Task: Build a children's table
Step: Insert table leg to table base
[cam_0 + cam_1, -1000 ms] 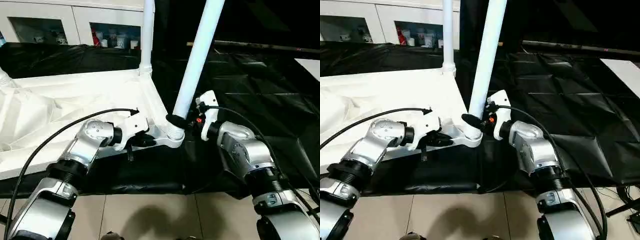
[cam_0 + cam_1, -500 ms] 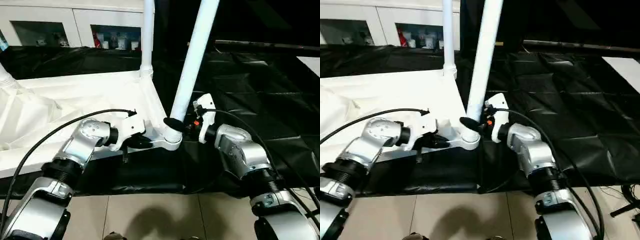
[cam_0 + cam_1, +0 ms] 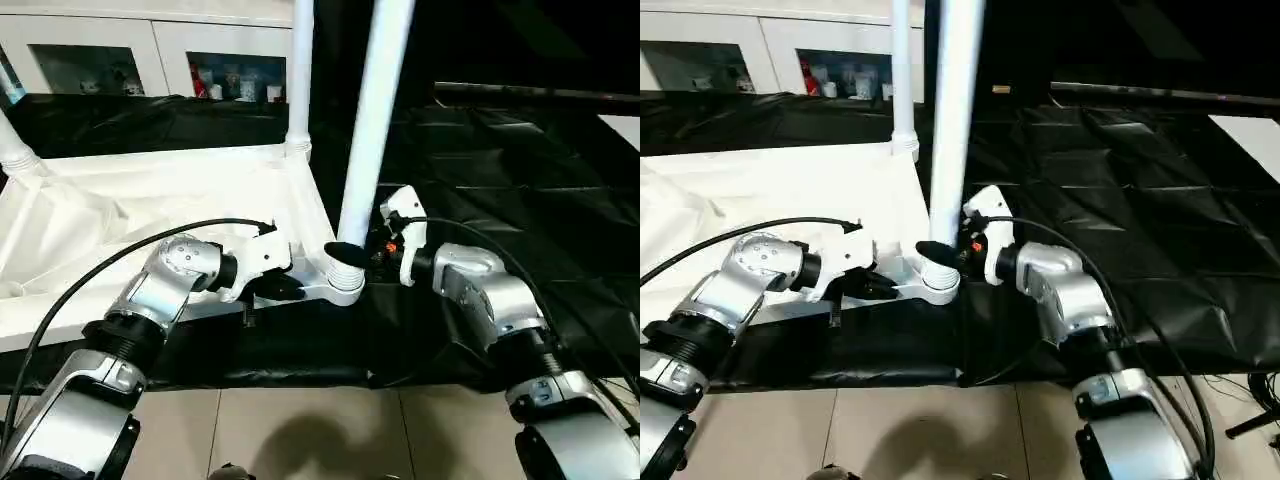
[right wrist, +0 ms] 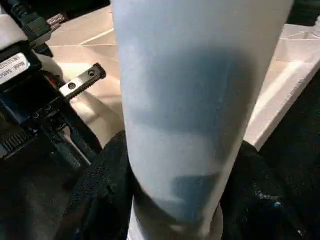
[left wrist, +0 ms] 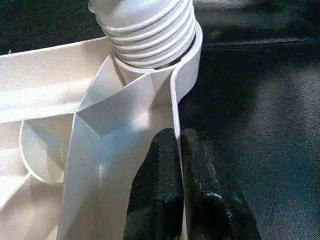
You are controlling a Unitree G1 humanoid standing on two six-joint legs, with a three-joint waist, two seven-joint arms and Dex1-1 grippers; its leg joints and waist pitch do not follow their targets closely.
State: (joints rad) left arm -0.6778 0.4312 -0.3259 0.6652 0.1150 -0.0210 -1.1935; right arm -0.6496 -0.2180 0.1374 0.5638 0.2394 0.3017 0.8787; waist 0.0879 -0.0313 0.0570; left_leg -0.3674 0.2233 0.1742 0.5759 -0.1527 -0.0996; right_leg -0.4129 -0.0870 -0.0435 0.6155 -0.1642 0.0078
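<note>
The children's table top (image 3: pixel 150 195) lies upside down on the black-covered work table. A white leg (image 3: pixel 298 70) stands in its far corner socket, and another leg (image 3: pixel 14 150) shows at the left edge. At the near corner socket (image 3: pixel 343 285) a third leg (image 3: pixel 372 120) stands nearly upright, its ribbed end (image 5: pixel 150 25) in the socket. My right gripper (image 3: pixel 352 252) is shut on this leg just above the socket, black fingers (image 4: pixel 102 192) on either side of the tube. My left gripper (image 5: pixel 176 137) is shut on the top's thin rim (image 5: pixel 176 107) just beside that socket.
The black cover (image 3: pixel 500 150) spreads to the right and back. White cabinets (image 3: pixel 150 50) with glass doors stand behind. The work table's near edge drops to a tiled floor (image 3: pixel 300 430). A black cable (image 3: pixel 120 260) loops over my left forearm.
The leg in my right gripper has swung from leaning right to nearly upright in the socket. My left gripper has kept its hold on the rim. The camera has shifted slightly.
</note>
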